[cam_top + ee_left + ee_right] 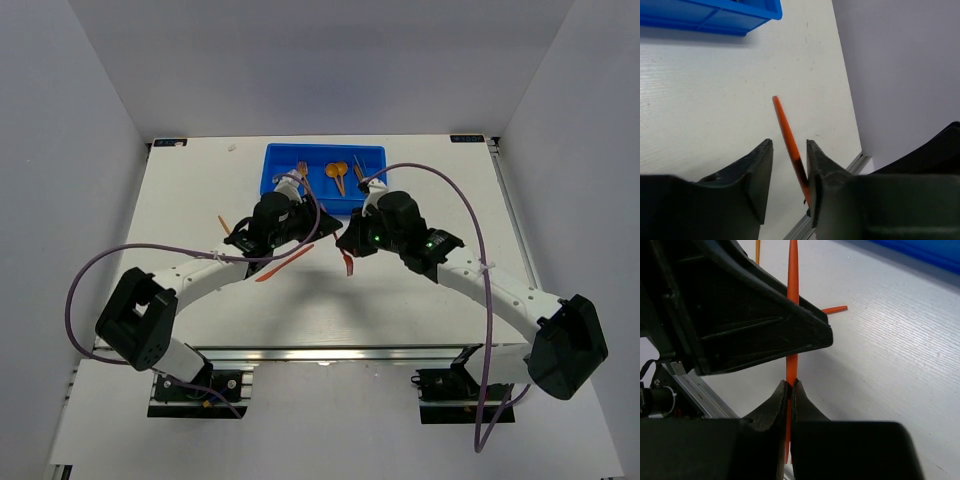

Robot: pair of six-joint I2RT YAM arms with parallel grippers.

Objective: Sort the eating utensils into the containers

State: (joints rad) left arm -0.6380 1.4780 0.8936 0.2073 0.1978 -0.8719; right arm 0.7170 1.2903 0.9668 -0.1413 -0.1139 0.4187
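ROBOT ARMS MEET OVER A STICK, SORTING PARTLY DONE. Two arms converge on the near side of the blue tray, above the white surface. The right end effector is clamped tight on an orange stick, held just short of the tray. The left end effector has its fingers apart on either side of a thin orange rod, which leans against one finger without being pinched. It looks to be the same piece, offered from one arm to the other, though the views do not settle that.

Inside the tray, a fork, two orange spoons and a dark stick appear to lie in separate compartments, so four pieces look sorted. The arms hide the tray's near edge.

Outside the tray are a long orange utensil, lying on the surface on the tray's near side, and a short orange piece off its left end. Counting the clamped stick, at least three pieces remain to be placed, about half of those in view.
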